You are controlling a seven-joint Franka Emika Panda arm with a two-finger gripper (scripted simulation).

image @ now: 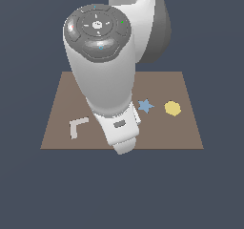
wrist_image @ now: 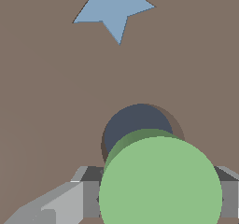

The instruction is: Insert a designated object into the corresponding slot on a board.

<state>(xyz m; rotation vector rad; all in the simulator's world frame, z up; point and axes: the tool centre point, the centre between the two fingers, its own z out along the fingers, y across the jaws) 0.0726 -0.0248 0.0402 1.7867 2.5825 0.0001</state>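
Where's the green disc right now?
Only the wrist view shows the green disc: it is at the gripper, overlapping the near edge of the round hole in the brown board; the arm hides it in the exterior view.

Plain dark slate-blue backdrop [image: 28, 194] on all sides, flat even light, seemingly no walls or furniture

A bare simulated test scene, seemingly: flat brown board [image: 122, 80] floating in featureless dark-blue void.
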